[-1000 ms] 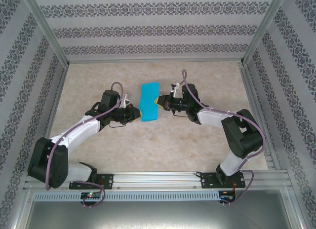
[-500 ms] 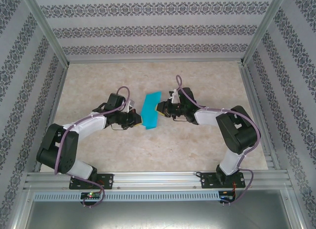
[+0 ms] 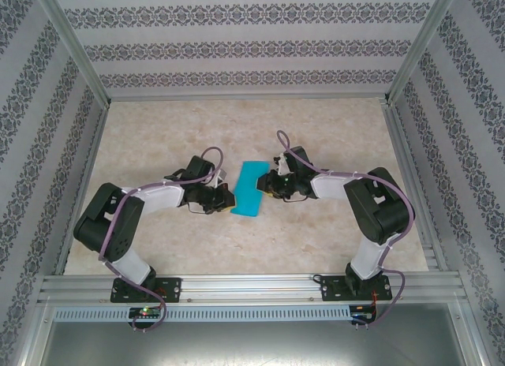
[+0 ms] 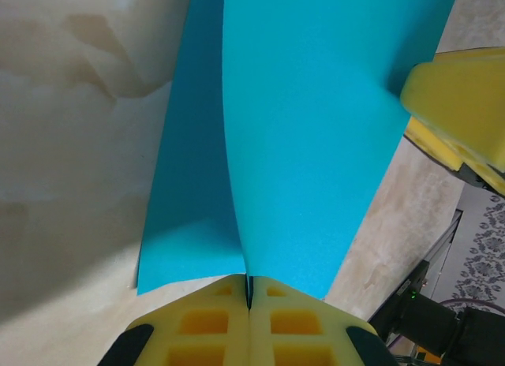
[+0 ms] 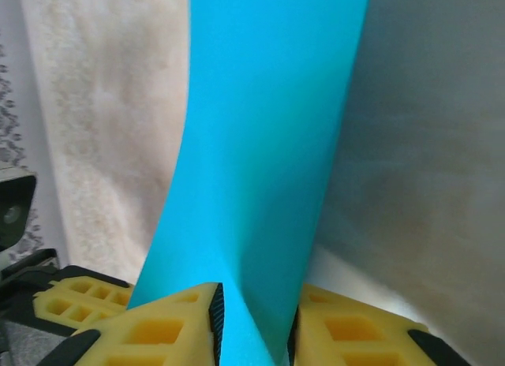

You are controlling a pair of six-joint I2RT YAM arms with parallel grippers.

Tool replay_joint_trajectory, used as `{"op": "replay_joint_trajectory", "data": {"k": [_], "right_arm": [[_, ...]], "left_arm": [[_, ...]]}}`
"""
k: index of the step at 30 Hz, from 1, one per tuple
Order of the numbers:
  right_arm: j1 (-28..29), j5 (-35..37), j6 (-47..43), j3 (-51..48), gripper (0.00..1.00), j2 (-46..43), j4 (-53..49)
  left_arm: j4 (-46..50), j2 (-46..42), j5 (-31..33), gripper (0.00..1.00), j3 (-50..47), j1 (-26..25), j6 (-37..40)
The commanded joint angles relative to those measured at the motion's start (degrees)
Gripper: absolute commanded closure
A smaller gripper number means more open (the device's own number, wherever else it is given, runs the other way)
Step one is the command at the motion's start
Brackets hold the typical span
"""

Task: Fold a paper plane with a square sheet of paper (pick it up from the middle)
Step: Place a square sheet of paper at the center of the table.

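The square sheet of paper (image 3: 251, 188) is bright cyan and folded over on itself, and hangs low over the table between the two grippers. My left gripper (image 3: 229, 199) is shut on the sheet's left edge; in the left wrist view the two layers (image 4: 300, 129) fan out from its closed yellow pads (image 4: 249, 283). My right gripper (image 3: 268, 184) is at the sheet's right edge. Its jaws stand apart with the paper (image 5: 260, 145) loose in the gap (image 5: 252, 319). The paper plane is out of view.
The beige marbled tabletop (image 3: 316, 232) has bare room all round the arms. Patterned walls and an aluminium frame (image 3: 237, 287) close in the workspace. The right gripper's yellow finger (image 4: 458, 106) shows at the right in the left wrist view.
Both grippers came nearer and lower with the sheet, which now tilts and sits close to the table. The right jaws have opened off the paper. The left stays clamped.
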State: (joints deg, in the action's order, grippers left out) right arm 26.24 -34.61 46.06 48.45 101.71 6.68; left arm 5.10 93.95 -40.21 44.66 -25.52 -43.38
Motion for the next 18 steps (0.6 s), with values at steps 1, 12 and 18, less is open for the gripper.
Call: {"op": "replay_joint_trajectory", "data": {"k": [1, 12, 18], "right_arm": [[-0.65, 4.75, -6.27, 2.30, 0.65, -2.52, -8.77], [-0.79, 11.22, -8.09, 0.37, 0.63, -11.41, -14.93], [1.01, 9.74, -8.01, 3.27, 0.75, -5.72, -13.44]], "left_arm": [[-2.78, 1.11, 1.24, 0.99, 0.70, -1.28, -1.52], [-3.98, 2.85, 3.55, 0.98, 0.46, -3.27, -3.10], [-2.83, 3.52, 3.60, 0.98, 1.74, -3.49, -2.25]]}}
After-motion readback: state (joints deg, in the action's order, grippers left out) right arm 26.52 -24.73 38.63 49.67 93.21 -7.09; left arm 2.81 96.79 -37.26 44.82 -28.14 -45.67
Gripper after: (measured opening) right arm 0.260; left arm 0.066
